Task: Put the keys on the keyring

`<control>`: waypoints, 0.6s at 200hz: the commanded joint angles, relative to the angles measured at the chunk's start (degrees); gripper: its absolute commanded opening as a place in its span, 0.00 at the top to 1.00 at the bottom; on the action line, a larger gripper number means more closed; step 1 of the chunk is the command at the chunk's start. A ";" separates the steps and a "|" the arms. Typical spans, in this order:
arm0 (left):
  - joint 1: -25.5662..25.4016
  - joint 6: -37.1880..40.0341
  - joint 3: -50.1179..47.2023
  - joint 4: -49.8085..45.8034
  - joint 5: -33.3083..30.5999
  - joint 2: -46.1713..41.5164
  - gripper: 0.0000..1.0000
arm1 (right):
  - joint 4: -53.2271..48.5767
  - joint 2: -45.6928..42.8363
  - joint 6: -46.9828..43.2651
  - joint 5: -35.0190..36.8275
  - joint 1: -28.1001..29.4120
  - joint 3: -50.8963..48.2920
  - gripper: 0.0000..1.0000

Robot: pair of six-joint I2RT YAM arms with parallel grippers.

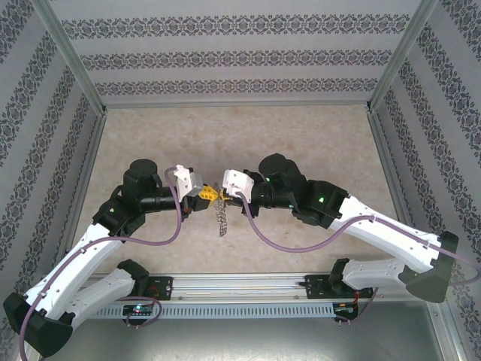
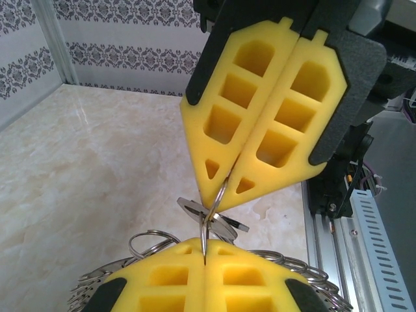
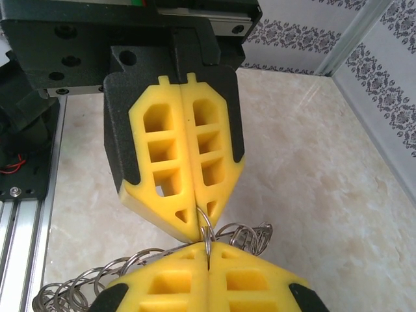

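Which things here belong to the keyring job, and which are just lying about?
Job: keyring, keys, left gripper and right gripper, both pinching the keyring.
Just surroundings: marble tabletop, aluminium rail, patterned walls.

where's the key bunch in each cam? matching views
Top external: key bunch just left of and below picture centre.
Left wrist: key bunch along the bottom edge, fanned around the left gripper.
Right wrist: key bunch at the bottom, looping either side of the right gripper.
Shared landmark: aluminium rail at the table's near edge.

Damask-striped wallpaper walls enclose a beige marbled tabletop, aluminium posts at corners
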 commanded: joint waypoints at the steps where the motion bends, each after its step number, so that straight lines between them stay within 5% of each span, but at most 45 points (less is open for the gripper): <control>1: -0.58 1.04 1.50 6.10 4.99 -0.72 1.00 | -0.80 1.58 -1.51 -1.02 1.39 0.40 1.00; 120: -0.61 0.76 1.42 6.21 5.20 -1.00 1.00 | -2.91 3.60 -4.41 1.01 3.76 2.86 1.00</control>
